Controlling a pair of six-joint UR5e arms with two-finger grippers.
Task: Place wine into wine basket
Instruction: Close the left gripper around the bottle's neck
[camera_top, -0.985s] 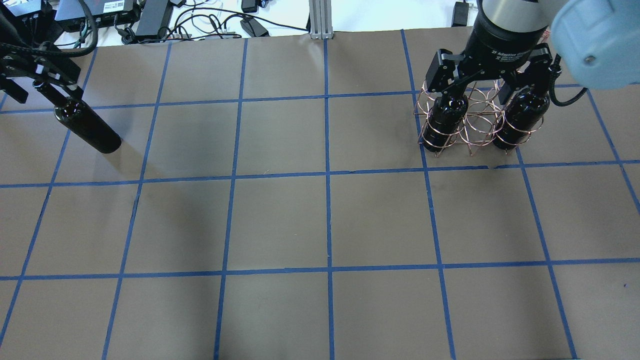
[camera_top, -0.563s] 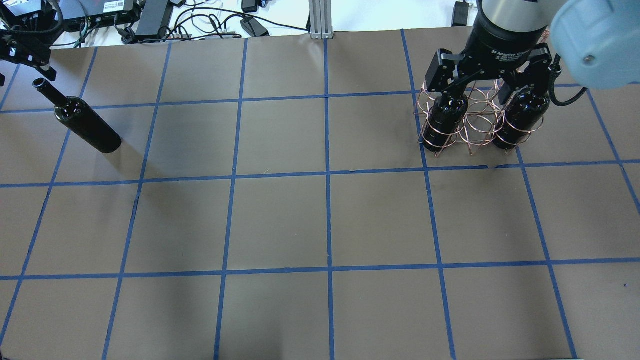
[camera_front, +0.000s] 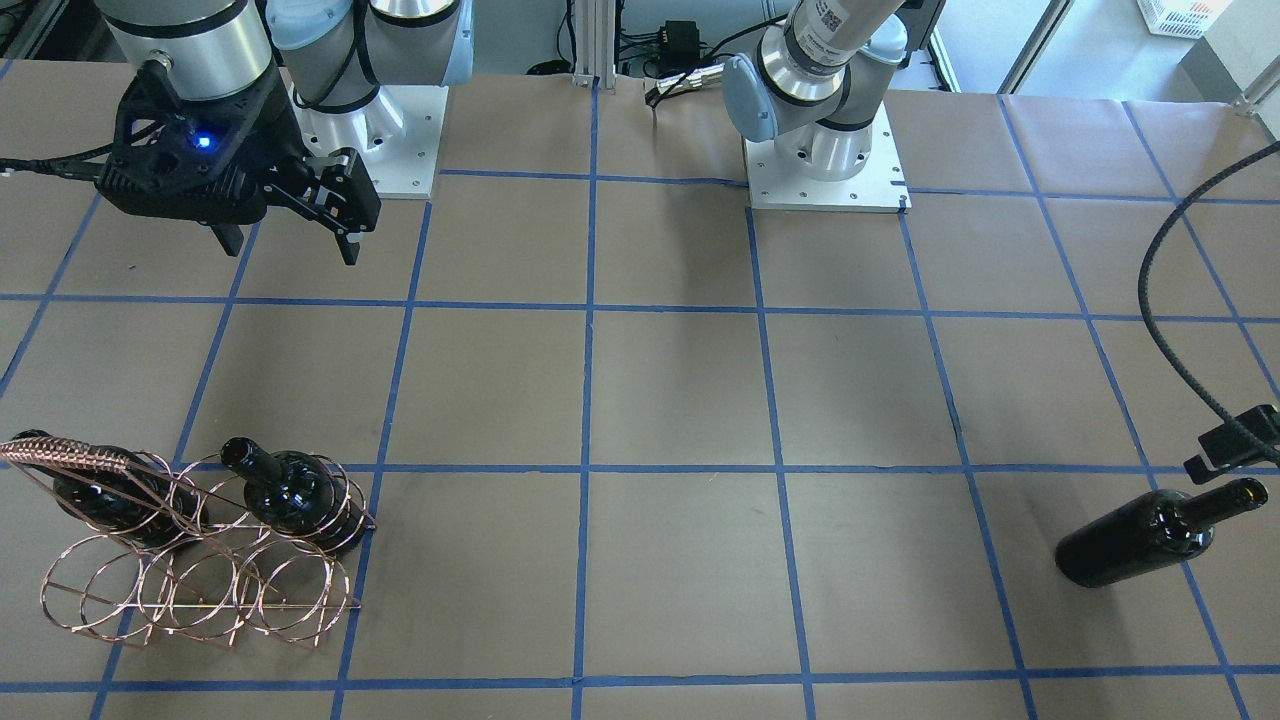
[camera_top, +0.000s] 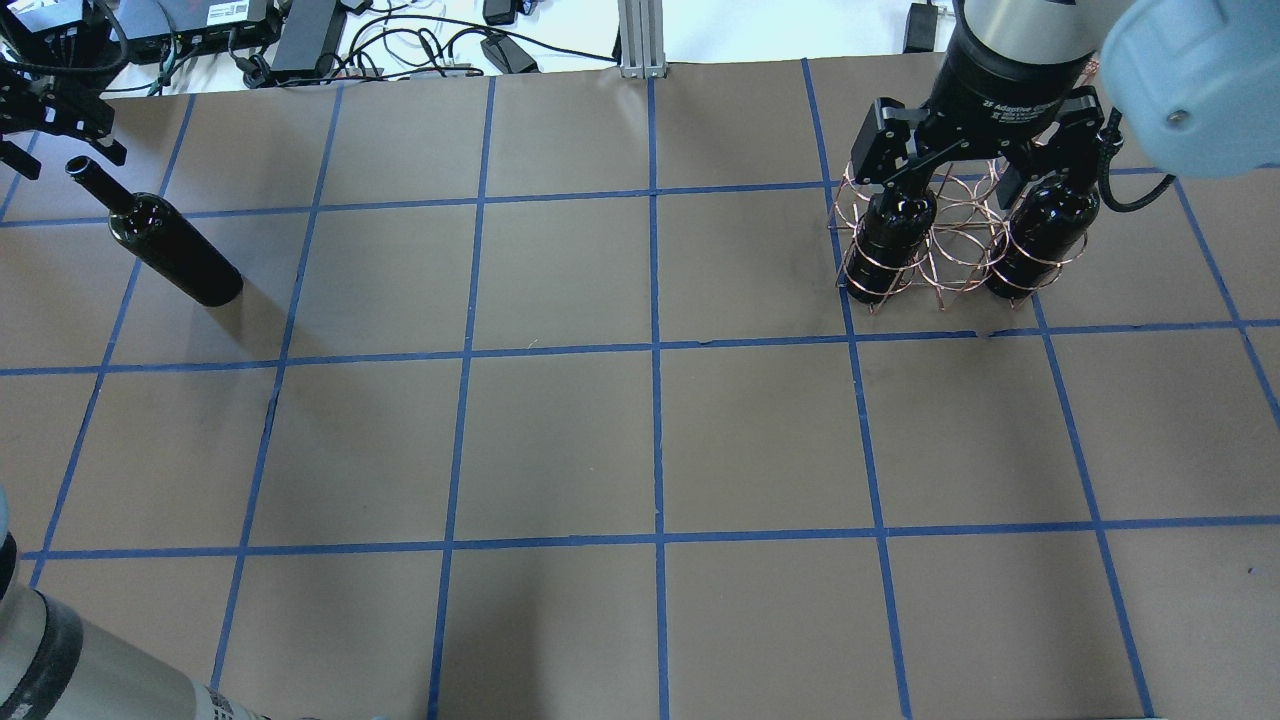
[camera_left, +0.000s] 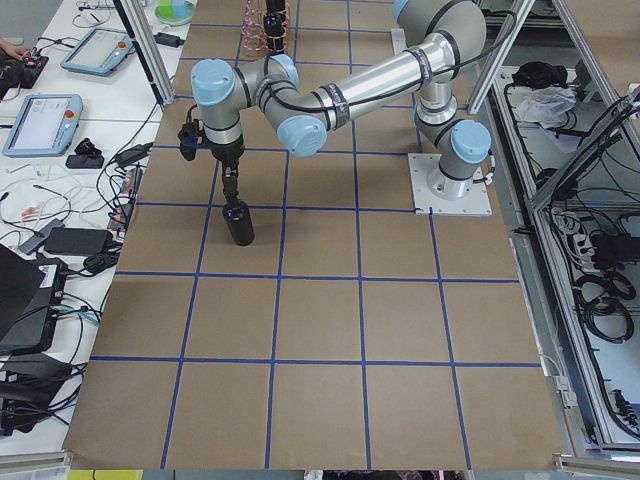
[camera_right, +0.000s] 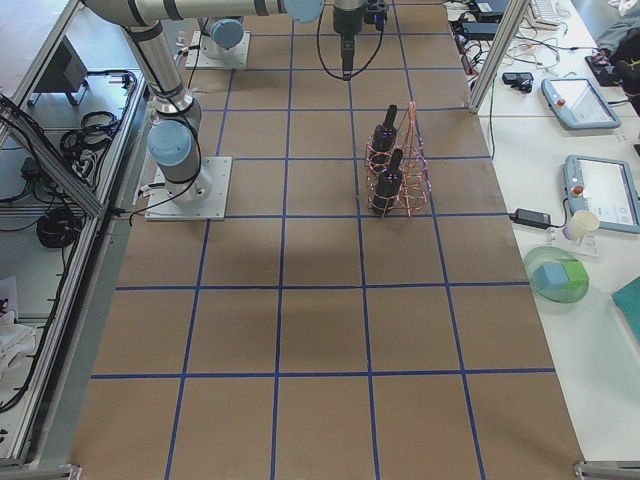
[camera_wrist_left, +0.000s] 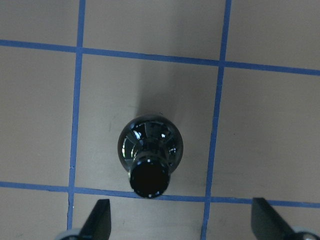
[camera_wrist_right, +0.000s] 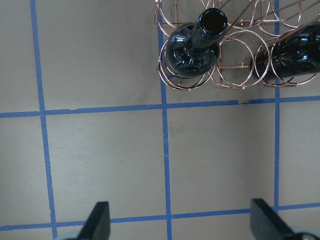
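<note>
Wine bottle (camera_top: 175, 250) stands upright on the table (camera_top: 560, 430), far left, alone. Left gripper (camera_wrist_left: 180, 205) hangs just above its neck, fingers spread, not touching. Wire basket (camera_top: 945, 255) sits far right with other bottles (camera_top: 890, 245) in both end rings. Right gripper (camera_wrist_right: 177, 206) hangs high near it, spread wide.

The left arm (camera_left: 370, 80) reaches way out sideways from its base, elbow bent, with the wrist turned so the left gripper (camera_wrist_left: 183, 221) points straight down. Its fingers (camera_wrist_left: 100, 222) are spread wide and aren't gripping anything. The right arm (camera_front: 190, 45) is pretty much the same deal: the right gripper (camera_front: 288, 240) hangs pointing down, jaws splayed wide, holding nothing.
</note>
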